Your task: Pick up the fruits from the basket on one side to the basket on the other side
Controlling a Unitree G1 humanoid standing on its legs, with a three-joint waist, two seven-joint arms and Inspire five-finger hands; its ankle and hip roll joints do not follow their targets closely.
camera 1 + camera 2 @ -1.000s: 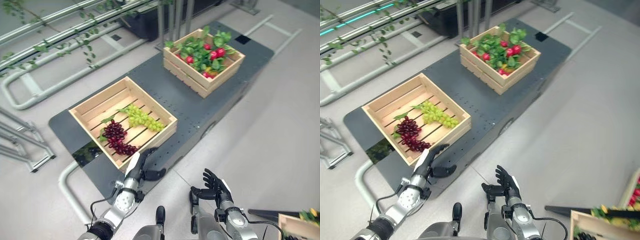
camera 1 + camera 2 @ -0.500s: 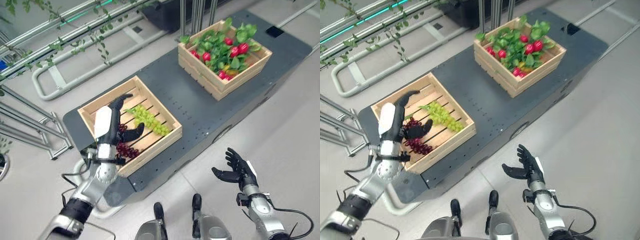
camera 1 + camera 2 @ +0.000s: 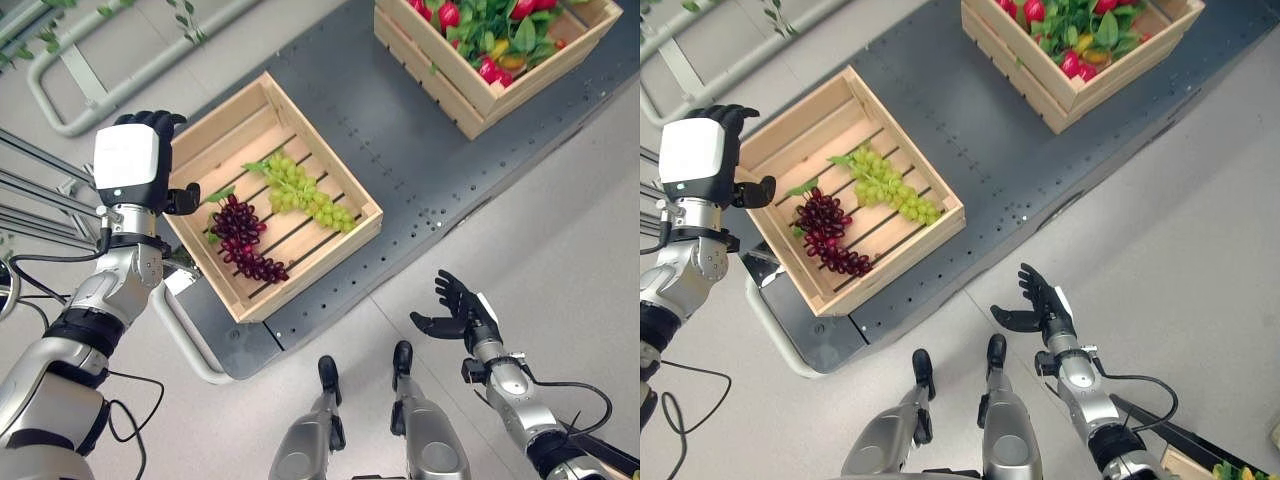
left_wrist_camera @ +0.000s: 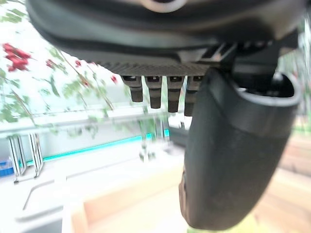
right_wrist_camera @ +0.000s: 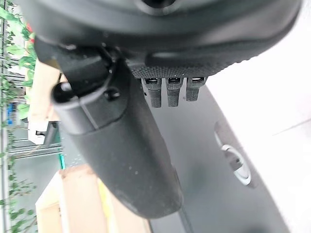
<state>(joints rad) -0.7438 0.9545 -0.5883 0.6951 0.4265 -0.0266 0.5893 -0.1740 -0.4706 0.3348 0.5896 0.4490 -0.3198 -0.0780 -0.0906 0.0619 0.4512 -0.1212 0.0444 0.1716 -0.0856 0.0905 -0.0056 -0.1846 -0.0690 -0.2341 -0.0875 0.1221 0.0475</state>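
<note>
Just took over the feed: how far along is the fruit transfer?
Nothing looks moved yet: the dark grapes and green grapes both lie in the near crate. The left hand, open, hovers at its edge; the right hand is open and empty. All picking remains.

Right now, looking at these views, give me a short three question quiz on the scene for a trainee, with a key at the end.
1. True or false: the left hand is holding the purple grapes.
2. Multiple choice: the green grapes lie in
A. the far crate with the leafy red fruit
B. the near crate with the purple grapes
C. the right hand
3. Fill in: the right hand hangs with fingers ____ over the floor, off the platform.

Key
1. False: it hovers by the near crate's left edge, holding nothing.
2. B
3. open
</note>
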